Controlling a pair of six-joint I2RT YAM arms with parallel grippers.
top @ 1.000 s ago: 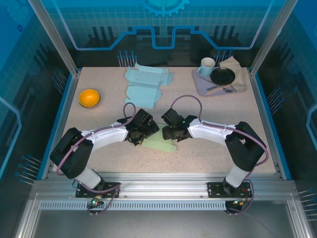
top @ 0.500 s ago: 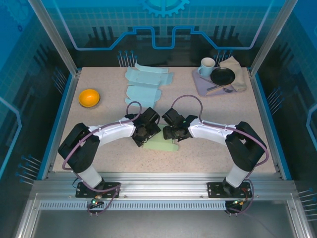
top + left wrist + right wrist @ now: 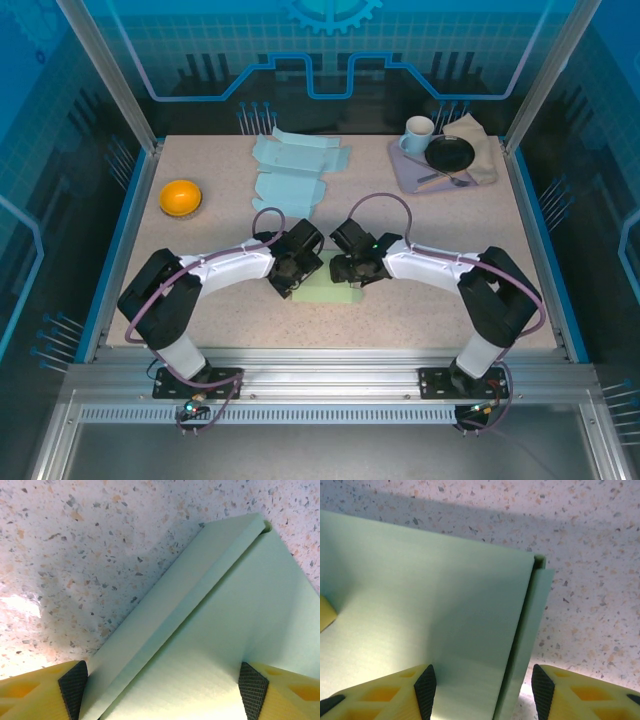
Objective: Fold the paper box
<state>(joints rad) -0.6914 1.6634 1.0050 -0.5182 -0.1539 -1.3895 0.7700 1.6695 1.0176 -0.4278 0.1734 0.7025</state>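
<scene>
Speckled tabletop (image 3: 430, 320) forms the work surface, enclosed by blue-lit panels.

Top external view: the pale green paper box (image 3: 322, 291) lies flat near the centre front of the table, between the two arms. The left gripper (image 3: 296, 272) is positioned over its left end and the right gripper (image 3: 352, 270) over its right end. Jaw spacing cannot be read from this height. A stack of light blue box blanks (image 3: 292, 165) lies behind them. An orange bowl (image 3: 181, 196) stands at the left. A tray (image 3: 408, 170) at the right rear carries a mug (image 3: 419, 132) and a black dish (image 3: 450, 153).

Left wrist view: the fingers (image 3: 73, 687) are spread wide, one pad at each side of the box's folded side flap. A side flap is angled up along a crease. The left pad appears to touch the flap edge, but contact is uncertain.

Right wrist view: the fingers (image 3: 426, 685) are set apart, straddling the folded edge flap without clamping it.
</scene>
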